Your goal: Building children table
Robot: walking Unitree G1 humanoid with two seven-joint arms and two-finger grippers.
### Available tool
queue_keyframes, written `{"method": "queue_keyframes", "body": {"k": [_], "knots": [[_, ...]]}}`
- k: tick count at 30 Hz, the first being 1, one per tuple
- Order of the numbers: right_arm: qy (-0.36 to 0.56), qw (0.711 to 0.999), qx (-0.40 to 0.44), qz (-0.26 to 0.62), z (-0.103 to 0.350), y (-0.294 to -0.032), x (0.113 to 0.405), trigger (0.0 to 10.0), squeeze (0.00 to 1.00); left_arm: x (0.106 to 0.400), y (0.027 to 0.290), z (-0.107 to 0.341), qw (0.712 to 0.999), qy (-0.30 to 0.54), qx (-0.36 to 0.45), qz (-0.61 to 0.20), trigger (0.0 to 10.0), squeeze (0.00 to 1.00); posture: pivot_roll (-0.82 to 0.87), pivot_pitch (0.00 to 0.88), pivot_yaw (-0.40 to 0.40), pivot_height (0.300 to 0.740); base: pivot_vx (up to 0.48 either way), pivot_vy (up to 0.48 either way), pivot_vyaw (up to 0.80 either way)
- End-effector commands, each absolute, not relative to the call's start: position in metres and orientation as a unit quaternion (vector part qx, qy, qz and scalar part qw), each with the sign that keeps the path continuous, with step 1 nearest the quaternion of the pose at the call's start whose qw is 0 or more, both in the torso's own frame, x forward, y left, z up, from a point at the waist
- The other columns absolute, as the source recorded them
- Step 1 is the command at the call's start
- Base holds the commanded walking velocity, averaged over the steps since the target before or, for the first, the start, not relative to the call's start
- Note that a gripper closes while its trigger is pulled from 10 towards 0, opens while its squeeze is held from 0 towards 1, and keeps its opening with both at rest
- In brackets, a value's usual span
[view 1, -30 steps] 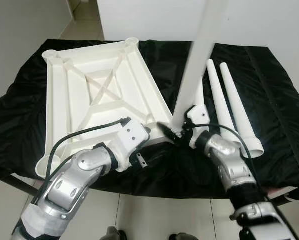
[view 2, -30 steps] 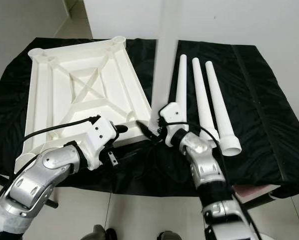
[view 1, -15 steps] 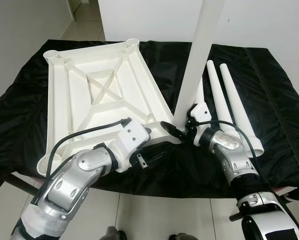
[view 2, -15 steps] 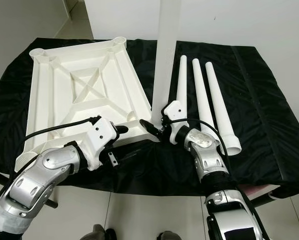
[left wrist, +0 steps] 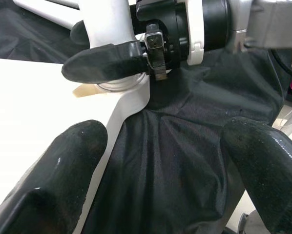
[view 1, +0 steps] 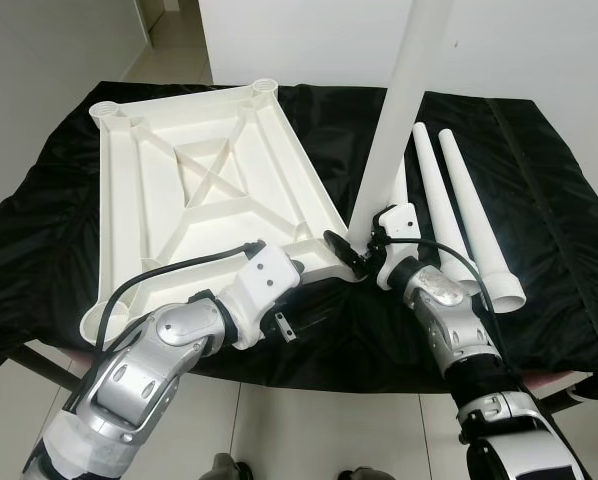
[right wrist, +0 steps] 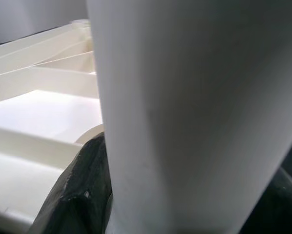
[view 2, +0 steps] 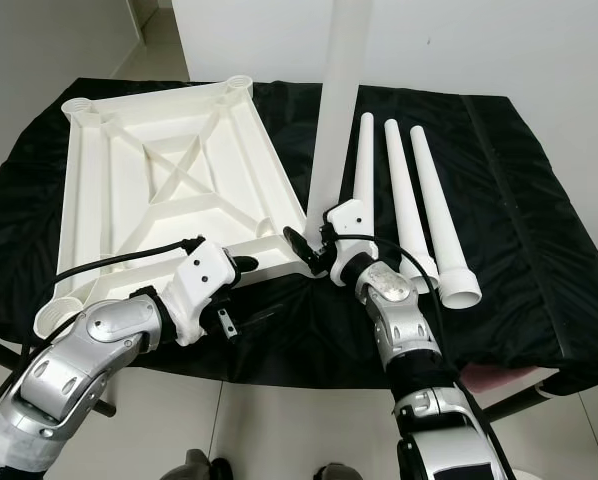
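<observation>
Now we are squeezing the first leg (view 1: 404,110) in our right claw (view 2: 319,250), standing it on the tabletop's (view 1: 194,190) near corner, middle of frame. Left claw (left wrist: 156,165) is waiting open. Three legs (view 2: 414,205) are still lying on the cloth (view 1: 549,200).

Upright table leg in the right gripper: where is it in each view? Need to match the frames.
Left eye: table leg rises right of centre, from the tabletop corner to the top edge.
Right eye: centre, top edge down to the right gripper.
Left wrist: its base at the top, a black finger across it.
Right wrist: wide white column, very close.
Shared landmark: that corner of the upturned tabletop.
</observation>
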State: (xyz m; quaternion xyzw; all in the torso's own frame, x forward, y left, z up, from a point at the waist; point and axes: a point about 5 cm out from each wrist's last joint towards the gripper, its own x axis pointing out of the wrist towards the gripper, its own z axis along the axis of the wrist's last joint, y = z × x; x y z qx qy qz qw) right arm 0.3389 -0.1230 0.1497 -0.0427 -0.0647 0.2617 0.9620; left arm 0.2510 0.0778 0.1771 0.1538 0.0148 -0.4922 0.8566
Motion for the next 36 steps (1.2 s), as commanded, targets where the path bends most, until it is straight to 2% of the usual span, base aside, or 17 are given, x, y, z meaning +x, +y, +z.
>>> {"method": "queue_keyframes", "body": {"k": [1,8,12,29,30,35,36], "knots": [[-0.034,0.97,-0.013,0.239,0.137,-0.122,0.335,10.0,0.0,0.247,0.076,0.176,0.847,0.016,0.157,-0.508,10.0,0.0,-0.11,0.097,0.03,0.74,0.0,0.0,0.0],[-0.03,0.985,0.01,0.167,0.132,-0.107,0.324,10.0,0.0,0.246,0.075,0.175,0.846,0.015,0.155,-0.509,10.0,0.0,-0.11,0.086,0.022,0.74,0.0,0.0,0.0],[-0.017,0.995,0.033,0.095,0.128,-0.096,0.315,10.0,0.0,0.245,0.074,0.174,0.846,0.015,0.155,-0.51,10.0,0.0,-0.11,0.076,0.016,0.74,0.0,0.0,0.0],[-0.01,0.998,0.041,0.053,0.13,-0.087,0.302,10.0,0.0,0.244,0.075,0.174,0.844,0.016,0.158,-0.513,10.0,0.0,-0.11,0.073,0.02,0.74,0.0,0.0,0.0],[-0.023,0.996,0.043,0.068,0.134,-0.09,0.302,10.0,1.0,0.244,0.075,0.174,0.843,0.016,0.159,-0.513,10.0,0.0,-0.11,0.076,0.021,0.74,0.0,0.0,0.0],[-0.046,0.994,0.034,0.095,0.142,-0.101,0.304,10.0,1.0,0.243,0.076,0.174,0.843,0.016,0.158,-0.514,10.0,0.0,-0.11,0.082,0.017,0.74,0.0,0.0,0.0],[-0.049,0.993,0.024,0.107,0.143,-0.106,0.306,10.0,0.83,0.243,0.076,0.173,0.843,0.016,0.159,-0.514,10.0,0.0,-0.11,0.082,0.017,0.74,0.0,0.0,0.0]]}}
